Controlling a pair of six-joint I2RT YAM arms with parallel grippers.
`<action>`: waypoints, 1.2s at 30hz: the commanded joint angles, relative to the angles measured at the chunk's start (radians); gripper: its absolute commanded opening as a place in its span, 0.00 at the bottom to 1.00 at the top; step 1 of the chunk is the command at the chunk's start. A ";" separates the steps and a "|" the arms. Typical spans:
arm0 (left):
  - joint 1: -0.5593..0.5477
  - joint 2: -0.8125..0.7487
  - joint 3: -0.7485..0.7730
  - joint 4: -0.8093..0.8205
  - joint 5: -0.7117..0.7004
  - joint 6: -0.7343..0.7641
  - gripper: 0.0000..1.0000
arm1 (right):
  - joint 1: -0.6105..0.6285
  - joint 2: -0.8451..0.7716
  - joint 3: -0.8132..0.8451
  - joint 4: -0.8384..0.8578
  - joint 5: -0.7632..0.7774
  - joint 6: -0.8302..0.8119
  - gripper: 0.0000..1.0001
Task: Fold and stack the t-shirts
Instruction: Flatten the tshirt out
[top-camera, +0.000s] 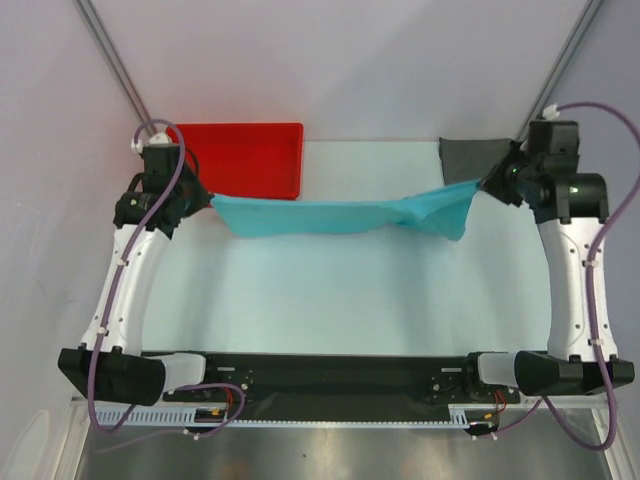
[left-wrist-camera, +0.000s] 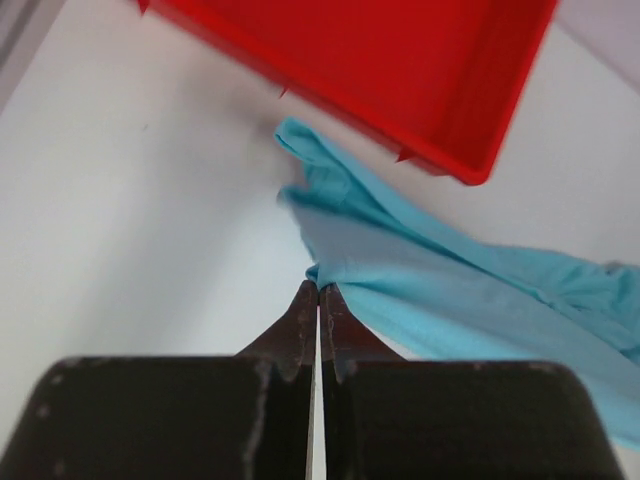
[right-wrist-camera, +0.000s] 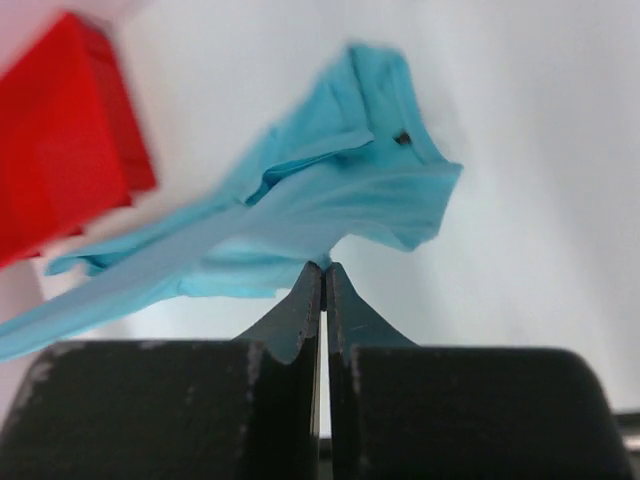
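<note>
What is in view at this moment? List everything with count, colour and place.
stretched t-shirt: 1, turquoise, spanning the far half of the table between both grippers
folded t-shirt: 1, dark grey, far right corner
tray: 1, red, far left
table: 1, white, under everything
left gripper: 1, black, shut on the stretched t-shirt's left end, beside the tray
right gripper: 1, black, shut on its right end, beside the folded t-shirt

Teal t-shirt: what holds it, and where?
Both: the left gripper pinches the teal t-shirt at its left end, the right gripper at its right end.
</note>
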 joint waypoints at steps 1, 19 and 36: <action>-0.058 0.009 0.198 -0.013 -0.038 0.094 0.00 | -0.009 -0.042 0.182 0.049 -0.028 -0.054 0.00; -0.239 0.325 0.899 0.054 -0.190 0.272 0.00 | -0.087 0.187 0.717 0.374 0.044 -0.125 0.00; -0.167 0.060 0.840 0.131 -0.081 0.326 0.00 | 0.022 -0.099 0.655 0.471 0.111 -0.284 0.00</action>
